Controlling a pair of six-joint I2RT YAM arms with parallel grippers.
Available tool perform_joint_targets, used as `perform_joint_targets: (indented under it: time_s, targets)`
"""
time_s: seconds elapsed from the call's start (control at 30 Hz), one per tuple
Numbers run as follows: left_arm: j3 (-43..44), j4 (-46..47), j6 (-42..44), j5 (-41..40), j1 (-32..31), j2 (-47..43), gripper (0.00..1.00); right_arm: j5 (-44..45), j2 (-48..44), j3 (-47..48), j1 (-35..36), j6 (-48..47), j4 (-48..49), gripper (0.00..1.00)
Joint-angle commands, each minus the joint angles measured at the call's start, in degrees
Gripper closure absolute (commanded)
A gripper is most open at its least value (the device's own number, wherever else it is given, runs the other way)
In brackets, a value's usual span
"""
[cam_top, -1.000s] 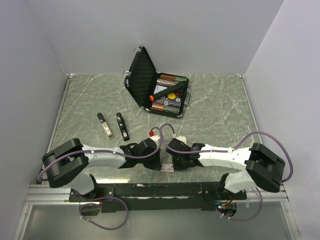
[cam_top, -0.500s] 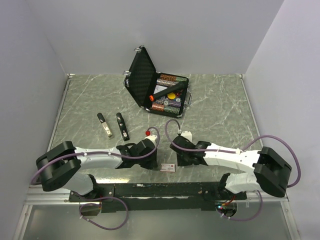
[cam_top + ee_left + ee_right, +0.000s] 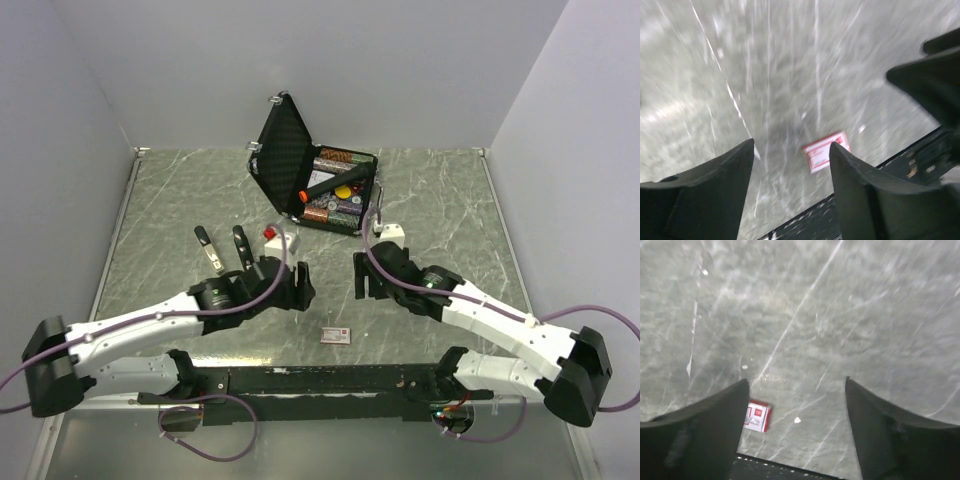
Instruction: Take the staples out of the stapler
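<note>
Two slim black stapler pieces lie side by side on the table's left half in the top view. One has a pale metal end. The other is all black, and my left arm covers its near end. Whether they are one stapler or two I cannot tell. No staples can be made out. My left gripper hangs open and empty just right of these pieces. My right gripper is open and empty too, over bare table near the middle.
A small red and white box lies near the front edge between the arms. An open black foam-lined case with several items stands at the back centre. A tiny white speck lies on the marble.
Both grippers have gone from shut to open. Both arms have stretched away from the near edge and the box, the left one toward the stapler pieces.
</note>
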Motion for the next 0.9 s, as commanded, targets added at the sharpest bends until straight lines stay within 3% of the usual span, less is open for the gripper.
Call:
perform_joint_targets:
  time_s: [0.0, 0.07, 0.13, 0.17, 0.23, 0.57, 0.87]
  targets:
    - [3.27, -3.32, 3.06, -7.46, 0.00, -4.85, 0.29, 2.88, -2.22, 5.06, -0.74, -7.47, -0.53, 0.09]
    - [4.76, -4.28, 3.68, -8.78, 0.00, -6.00, 0.24, 3.32, -2.13, 7.25, -0.82, -8.71, -0.88, 0.01]
    - [6.08, -5.42, 4.38, -9.83, 0.00, -6.35, 0.16, 3.33, -2.13, 8.83, -0.82, -10.29, -1.05, 0.00]
    - [6.87, -5.78, 4.65, -10.54, 0.00, -6.62, 0.07, 3.50, -2.13, 9.36, -0.82, -10.64, -0.88, 0.00]
    - [8.19, -6.74, 5.09, -11.68, 0.00, -6.62, 0.01, 3.85, -2.48, 10.42, -0.91, -11.35, -0.35, 0.00]
    - [13.65, -9.91, 7.99, -16.17, 0.00, -7.50, 0.01, 11.49, 1.73, 18.07, -0.91, -10.21, -3.16, 0.00]
    - [13.73, -8.33, 9.13, -16.08, -0.09, -8.64, 0.01, 15.54, 0.33, 18.51, -1.00, -12.23, 1.67, 0.00]
